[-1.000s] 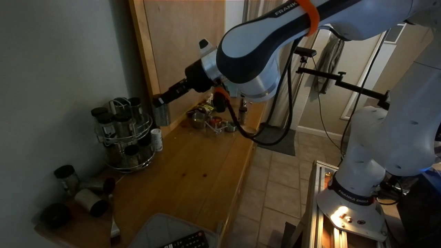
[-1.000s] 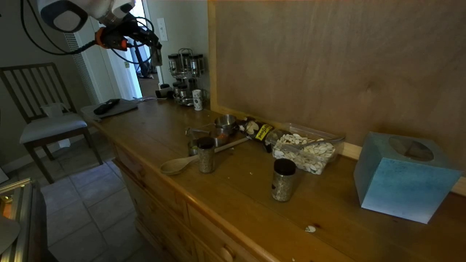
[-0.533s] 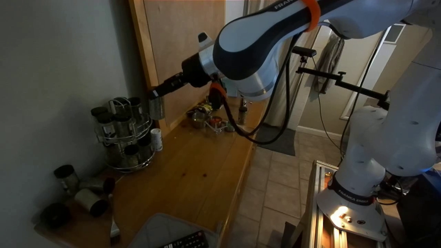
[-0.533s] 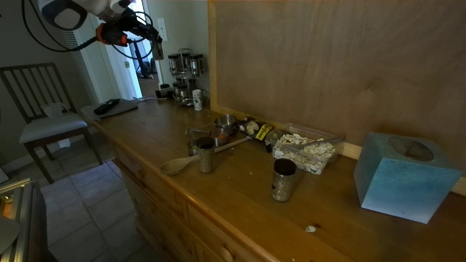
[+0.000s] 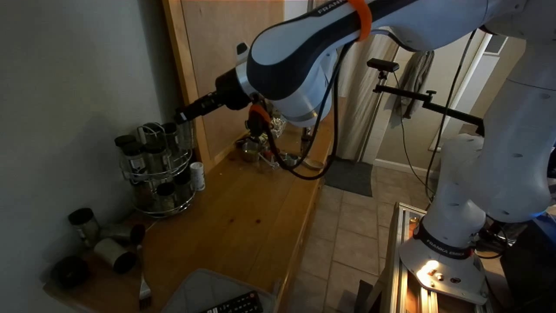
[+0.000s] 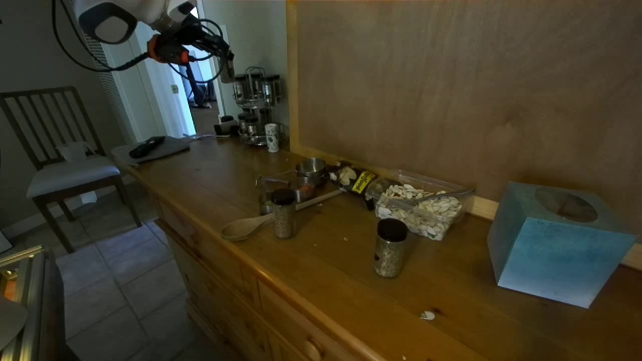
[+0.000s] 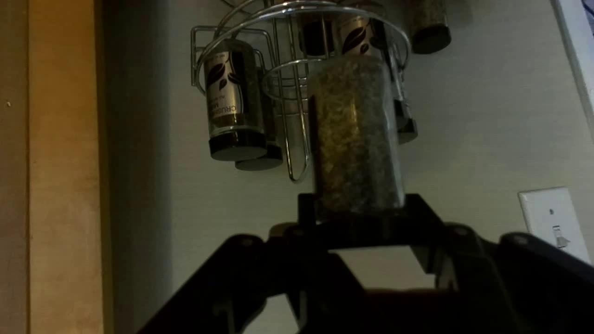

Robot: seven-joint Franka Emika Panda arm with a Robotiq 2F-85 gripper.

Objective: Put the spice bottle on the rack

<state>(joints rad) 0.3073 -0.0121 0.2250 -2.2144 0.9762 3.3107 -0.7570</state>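
The spice bottle hangs roughly upright from the gripper. Fingers stand about as far apart as its top is wide and appear clamped there (the wrist camera reads upside down, and black cap merges with black fingers). Probable reason for the high grip: glass body and base are left free to enter the wire holder first. Location: just beside the upper tier of the rack, somewhat higher than the jars seated there, presumably so the base clears the wire. Contact with the rack: cannot tell. Judged step: placement, bottle not yet seated; lining up and lowering should follow. Risk: knocking a neighbouring jar.

Contents. Bottle: brownish-green flakes, looks nearly full. Labelled jar: dark fill, black cap, set inside a wire hoop that likely stops it tipping outward. On the dresser, a capped jar and a second capped jar stand upright, brownish flakes visible through the glass. Clear tub: pale flat seeds, a utensil handle lying across.
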